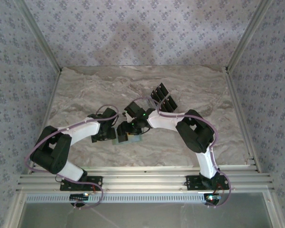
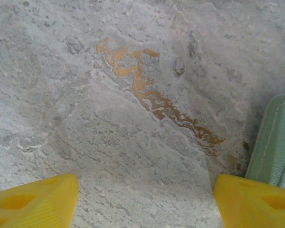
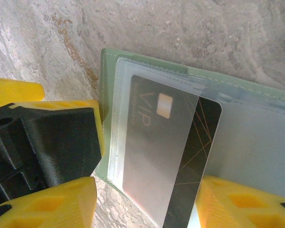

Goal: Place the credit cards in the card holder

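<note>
in the right wrist view the card holder (image 3: 147,61) lies open on the marble table (image 3: 218,28). its clear pocket holds a dark vip card (image 3: 203,128), only partly tucked in. the card's long axis runs from 1 to 7 o'clock, and its near end lies between the right gripper (image 3: 145,202) jaws, which stand apart and visibly clamp nothing. the left gripper (image 2: 145,190) gapes wide over bare table, holding nothing, with the card holder just at its 3 o'clock.
</note>
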{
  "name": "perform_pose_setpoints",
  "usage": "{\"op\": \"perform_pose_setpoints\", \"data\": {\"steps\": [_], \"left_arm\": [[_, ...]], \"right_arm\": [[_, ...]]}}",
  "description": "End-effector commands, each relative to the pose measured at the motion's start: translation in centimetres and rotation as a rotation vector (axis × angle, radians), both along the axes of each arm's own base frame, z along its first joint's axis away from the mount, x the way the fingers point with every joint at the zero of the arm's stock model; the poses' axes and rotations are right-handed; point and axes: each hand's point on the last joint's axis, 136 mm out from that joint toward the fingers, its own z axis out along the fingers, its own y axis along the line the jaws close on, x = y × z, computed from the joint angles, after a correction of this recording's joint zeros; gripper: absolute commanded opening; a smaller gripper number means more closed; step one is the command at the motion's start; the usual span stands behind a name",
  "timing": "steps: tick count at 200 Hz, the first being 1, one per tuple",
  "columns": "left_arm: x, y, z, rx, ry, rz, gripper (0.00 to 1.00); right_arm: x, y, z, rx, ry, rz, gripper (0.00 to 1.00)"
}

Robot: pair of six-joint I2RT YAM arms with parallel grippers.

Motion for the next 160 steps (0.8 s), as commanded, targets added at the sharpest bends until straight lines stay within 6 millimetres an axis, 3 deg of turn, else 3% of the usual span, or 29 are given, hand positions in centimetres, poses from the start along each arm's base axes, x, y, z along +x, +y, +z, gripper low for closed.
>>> {"op": "perform_pose_setpoints", "data": {"steps": [1,26,55,89,130,160], "left_arm": [[0.5,-0.1,0.7,-0.005,-0.011,-0.003,0.78],[1.4,0.1,2.2,-0.026,-0.046,0.010,0.78],[1.5,0.5,2.9,-0.032,-0.052,0.023,0.79],[0.5,1.5,2.7,-0.001,-0.038,0.044,0.79],[-0.4,2.1,1.8,0.018,-0.013,0.062,0.80],[-0.8,2.3,1.2,0.023,0.002,0.070,0.80]], "right_arm": [[1.1,-1.5,2.4,0.034,-0.034,-0.023,0.59],[1.8,-3.3,3.5,0.018,-0.058,-0.052,0.60],[2.0,-4.4,2.8,-0.028,-0.073,-0.044,0.56],[1.9,-4.2,1.5,-0.062,-0.060,-0.030,0.25],[1.4,-3.1,0.5,-0.073,-0.050,-0.001,0.11],[1.2,-2.6,-0.1,-0.080,-0.043,0.011,0.07]]}}
